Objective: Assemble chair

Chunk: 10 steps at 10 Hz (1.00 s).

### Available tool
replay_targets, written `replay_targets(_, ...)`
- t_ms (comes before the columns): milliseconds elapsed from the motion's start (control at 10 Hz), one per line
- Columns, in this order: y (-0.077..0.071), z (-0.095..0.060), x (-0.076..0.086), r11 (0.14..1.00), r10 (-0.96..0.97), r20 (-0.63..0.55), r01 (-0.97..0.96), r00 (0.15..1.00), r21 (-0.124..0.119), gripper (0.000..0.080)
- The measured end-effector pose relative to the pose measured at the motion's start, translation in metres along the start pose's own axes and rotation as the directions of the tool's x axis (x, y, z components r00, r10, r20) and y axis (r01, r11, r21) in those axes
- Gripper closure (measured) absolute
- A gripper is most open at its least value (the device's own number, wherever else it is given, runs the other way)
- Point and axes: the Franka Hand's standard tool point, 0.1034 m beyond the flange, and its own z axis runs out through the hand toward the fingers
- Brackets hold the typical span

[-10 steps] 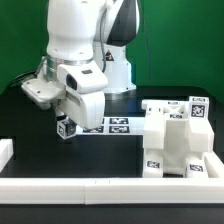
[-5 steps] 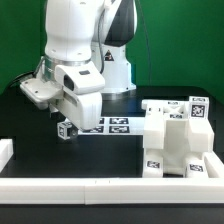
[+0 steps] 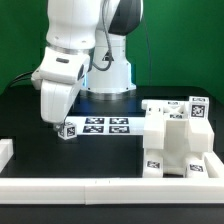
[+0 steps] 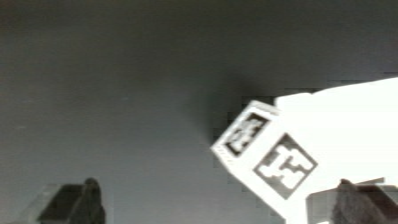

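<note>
My gripper (image 3: 60,120) hangs at the exterior view's left, pointing down just over a small white tagged chair part (image 3: 67,131) on the black table. In the wrist view the two dark fingertips (image 4: 75,204) stand wide apart, and the white tagged part (image 4: 285,150) lies below them, nearer one finger and touching neither. The gripper (image 4: 219,206) is open and empty. A stack of white tagged chair parts (image 3: 176,142) stands at the exterior view's right.
The marker board (image 3: 108,126) lies flat to the right of the small part, in front of the robot's base (image 3: 108,85). A low white wall (image 3: 110,189) runs along the front edge, with a short white piece (image 3: 5,150) at the left.
The wrist has turned and lifted, and the gripper has opened. The small tagged part stays in about the same place.
</note>
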Motion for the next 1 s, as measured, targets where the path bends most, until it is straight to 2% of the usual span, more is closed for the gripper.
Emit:
replay_targets(300,-0.0018,0.0017,0.0008,0.976,0.216,0.0,-0.216,0.976,0.006,0.0151)
replay_targets(400,-0.0019,0.0008,0.001,0.939,0.345,0.003,-0.344,0.939,0.017,0.0151)
replay_targets(600,0.0026,-0.0032,0.0003,0.765,0.641,0.039,-0.642,0.767,0.057,0.0151)
replay_targets(700,0.0003,-0.0011,0.0014,0.636,0.763,0.08,-0.767,0.642,0.091,0.0151)
replay_targets(800,0.0011,-0.0003,0.0026,0.527,0.838,0.103,-0.843,0.536,0.108,0.0151)
replay_targets(900,0.0073,0.0011,0.0034,0.534,0.84,0.058,-0.842,0.539,0.081,0.0151)
replay_targets(1000,0.0046,0.0027,0.0051,0.489,0.867,0.062,-0.868,0.494,0.085,0.0151)
